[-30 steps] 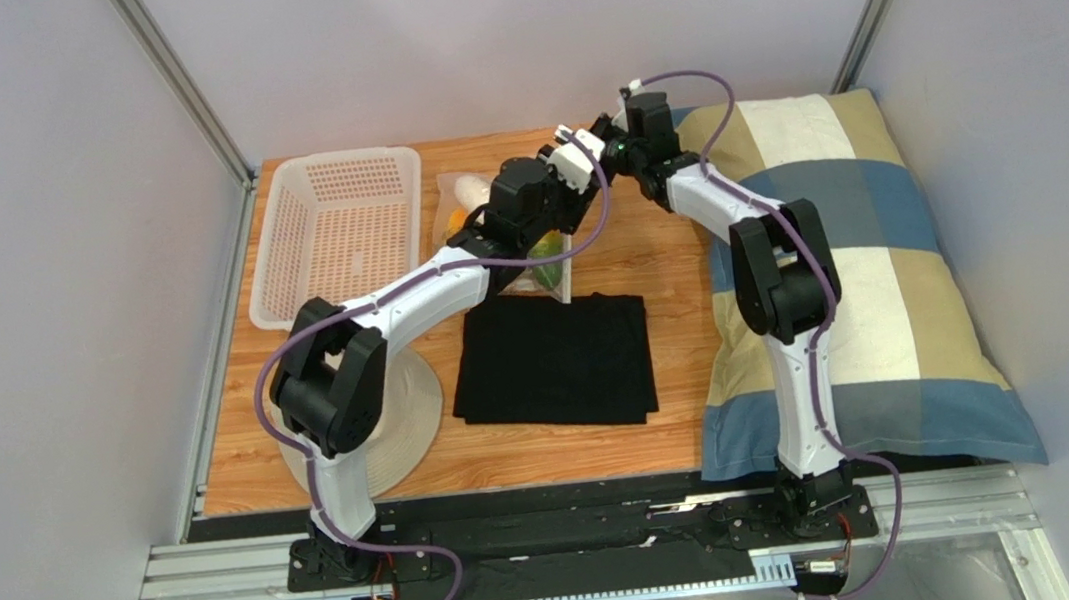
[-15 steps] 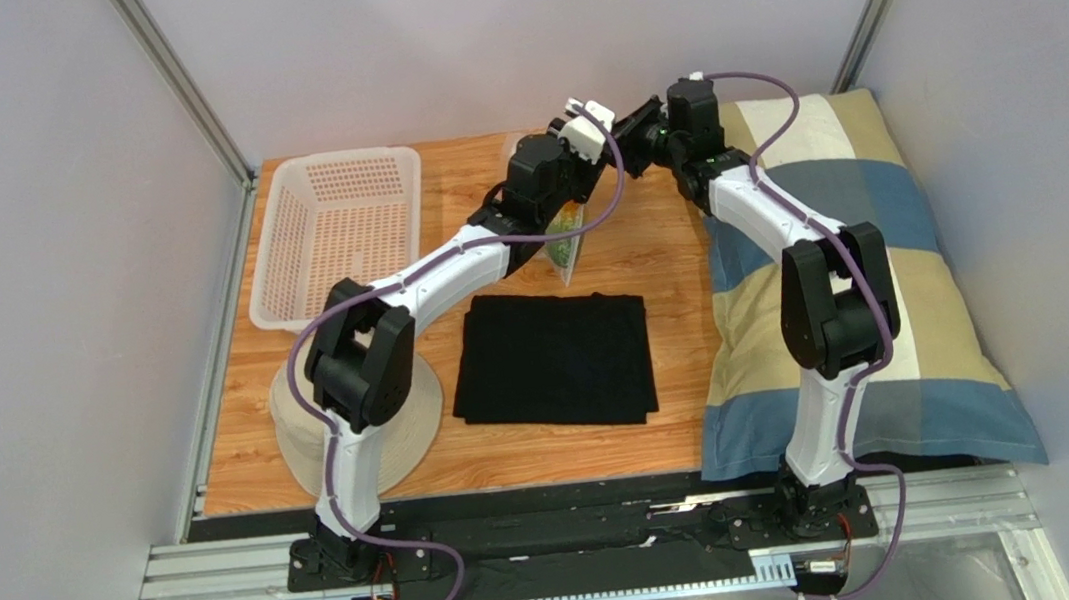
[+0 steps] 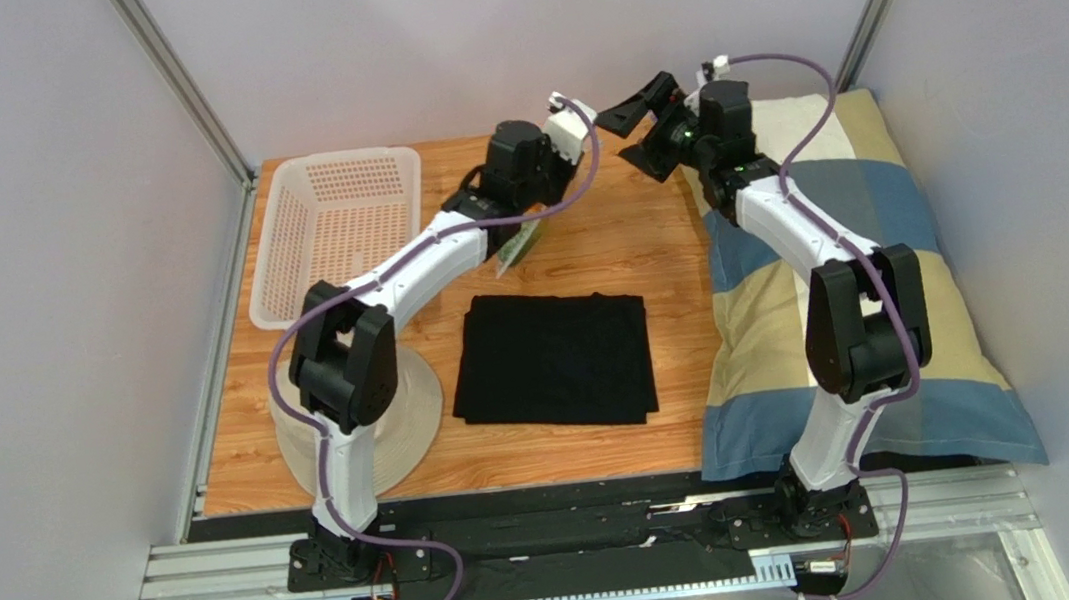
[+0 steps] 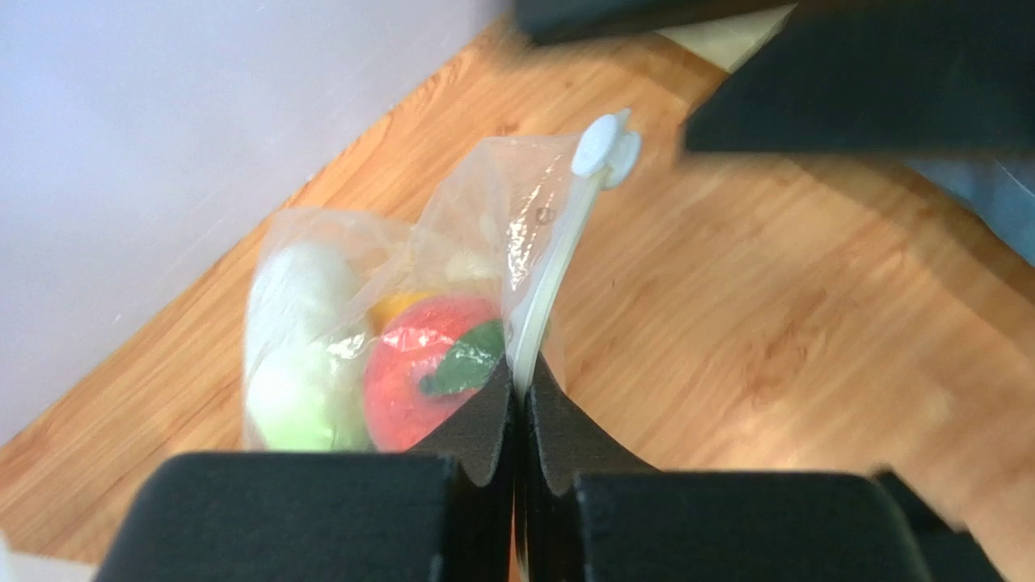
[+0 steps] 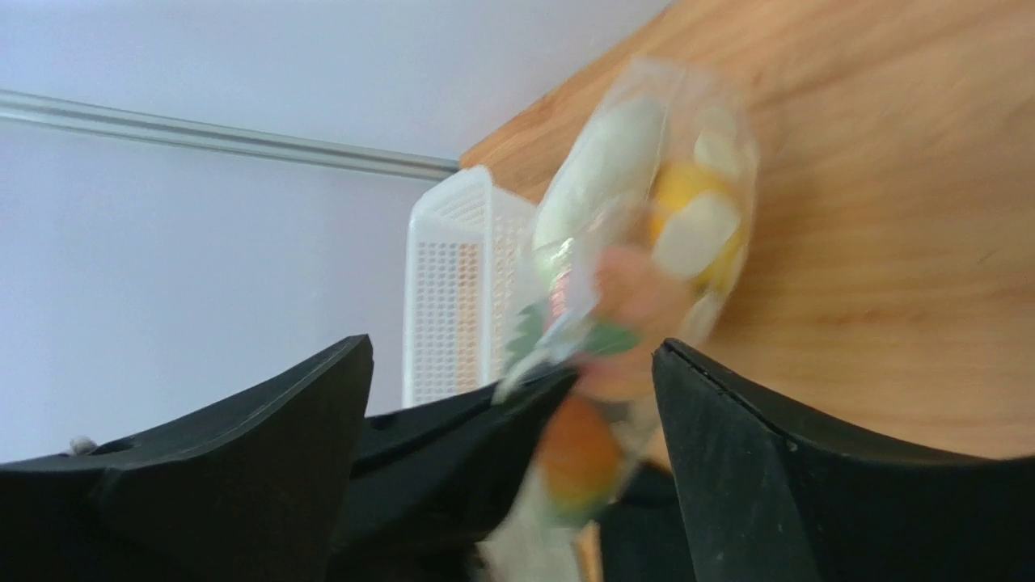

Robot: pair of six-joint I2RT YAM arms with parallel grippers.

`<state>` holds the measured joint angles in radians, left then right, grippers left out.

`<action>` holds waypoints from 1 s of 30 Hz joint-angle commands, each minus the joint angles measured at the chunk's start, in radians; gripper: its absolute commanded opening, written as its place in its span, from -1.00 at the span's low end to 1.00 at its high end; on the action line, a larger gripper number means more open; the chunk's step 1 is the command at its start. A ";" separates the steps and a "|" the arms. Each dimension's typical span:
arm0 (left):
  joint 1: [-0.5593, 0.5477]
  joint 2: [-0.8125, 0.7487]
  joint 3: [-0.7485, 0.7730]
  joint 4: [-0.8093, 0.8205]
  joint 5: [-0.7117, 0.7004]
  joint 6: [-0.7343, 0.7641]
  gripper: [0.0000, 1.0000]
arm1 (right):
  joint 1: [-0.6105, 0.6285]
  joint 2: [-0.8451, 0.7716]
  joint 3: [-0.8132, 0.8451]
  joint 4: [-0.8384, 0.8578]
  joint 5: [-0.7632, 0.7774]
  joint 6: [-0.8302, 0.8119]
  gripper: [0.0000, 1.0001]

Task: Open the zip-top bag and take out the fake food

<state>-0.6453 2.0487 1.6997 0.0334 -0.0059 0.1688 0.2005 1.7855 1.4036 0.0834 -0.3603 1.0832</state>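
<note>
The zip-top bag (image 4: pixel 522 230) hangs floppy above the wooden table, and my left gripper (image 4: pixel 520 394) is shut on its zip edge. A white slider (image 4: pixel 605 143) sits at the far end of that zip. The fake food (image 4: pixel 419 364) is inside the bag: a red fruit with a green leaf, a pale white-green piece and some yellow. From above, the bag (image 3: pixel 517 249) dangles below the left gripper (image 3: pixel 521 208) at the back centre of the table. My right gripper (image 3: pixel 632 131) stands open just to its right, holding nothing. In the right wrist view the bag (image 5: pixel 656 194) is blurred beyond the open right gripper (image 5: pixel 513 349).
A white perforated basket (image 3: pixel 337 232) stands at the back left. A folded black cloth (image 3: pixel 555 358) lies mid-table in front of the bag. A checked pillow (image 3: pixel 841 280) covers the right side. A beige brimmed hat lies near the left arm.
The right gripper has let go and opened, drawing back to the right. The left gripper has closed on the bag's zip edge and shifted left with it.
</note>
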 commanded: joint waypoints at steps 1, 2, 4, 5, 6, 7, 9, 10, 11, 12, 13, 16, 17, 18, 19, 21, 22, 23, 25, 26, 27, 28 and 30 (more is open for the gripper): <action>0.090 -0.110 0.132 -0.239 0.249 -0.043 -1.00 | -0.061 -0.048 0.052 0.023 -0.145 -0.415 0.83; 0.105 -0.108 0.149 -0.265 0.280 -0.067 -1.00 | -0.061 -0.035 0.093 -0.015 -0.167 -0.493 0.84; 0.157 -0.102 0.210 -0.351 0.410 -0.094 -1.00 | -0.062 -0.031 0.100 -0.048 -0.247 -0.666 0.83; 0.177 -0.088 0.234 -0.381 0.469 -0.119 -1.00 | -0.062 -0.038 0.083 -0.012 -0.288 -0.715 0.83; 0.194 -0.076 0.264 -0.447 0.521 -0.132 -1.00 | -0.061 -0.052 0.011 0.045 -0.325 -0.747 0.83; 0.222 -0.062 0.335 -0.484 0.593 -0.141 -1.00 | -0.062 -0.063 -0.018 0.131 -0.383 -0.814 0.82; 0.239 -0.016 0.402 -0.582 0.648 -0.143 -1.00 | -0.058 -0.083 -0.104 0.262 -0.458 -0.862 0.82; 0.249 -0.004 0.455 -0.608 0.725 -0.137 -1.00 | -0.055 -0.086 -0.132 0.327 -0.518 -0.874 0.83; 0.254 0.008 0.463 -0.621 0.765 -0.129 -1.00 | -0.053 -0.084 -0.159 0.388 -0.538 -0.867 0.84; 0.257 0.008 0.463 -0.628 0.800 -0.126 -1.00 | -0.047 -0.062 -0.175 0.491 -0.577 -0.861 0.84; 0.257 0.008 0.460 -0.635 0.828 -0.117 -1.00 | -0.049 -0.040 -0.169 0.525 -0.585 -0.850 0.84; 0.257 -0.001 0.445 -0.661 0.857 -0.091 -1.00 | -0.049 0.032 -0.127 0.617 -0.623 -0.789 0.81; 0.257 -0.004 0.440 -0.662 0.862 -0.086 -1.00 | -0.049 0.041 -0.123 0.640 -0.624 -0.766 0.81; 0.257 -0.002 0.442 -0.674 0.873 -0.080 -1.00 | -0.049 0.051 -0.120 0.695 -0.646 -0.747 0.81; 0.257 0.001 0.439 -0.681 0.901 -0.072 -1.00 | -0.047 0.063 -0.114 0.723 -0.654 -0.731 0.81; 0.257 0.005 0.439 -0.682 0.925 -0.075 -1.00 | -0.049 0.071 -0.104 0.745 -0.666 -0.717 0.81; 0.257 0.008 0.439 -0.682 0.941 -0.075 -1.00 | -0.047 0.077 -0.094 0.743 -0.690 -0.718 0.80; 0.257 0.007 0.439 -0.679 0.945 -0.078 -1.00 | -0.047 0.089 -0.092 0.740 -0.700 -0.723 0.79; 0.257 0.008 0.445 -0.672 0.958 -0.081 -1.00 | -0.046 0.103 -0.089 0.754 -0.715 -0.724 0.75; 0.256 0.011 0.449 -0.672 0.963 -0.083 -1.00 | -0.046 0.120 -0.077 0.762 -0.723 -0.717 0.72; 0.256 0.013 0.456 -0.675 0.962 -0.084 -1.00 | -0.046 0.127 -0.072 0.797 -0.736 -0.683 0.71; 0.257 0.021 0.460 -0.679 0.963 -0.081 -1.00 | -0.042 0.133 -0.069 0.823 -0.743 -0.663 0.67; 0.257 0.027 0.469 -0.695 0.968 -0.077 -1.00 | -0.032 0.150 -0.048 0.857 -0.769 -0.637 0.55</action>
<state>-0.3893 2.0724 2.1235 -0.6647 0.8936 0.0708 0.1558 1.9064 1.2949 0.7837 -1.0607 0.3939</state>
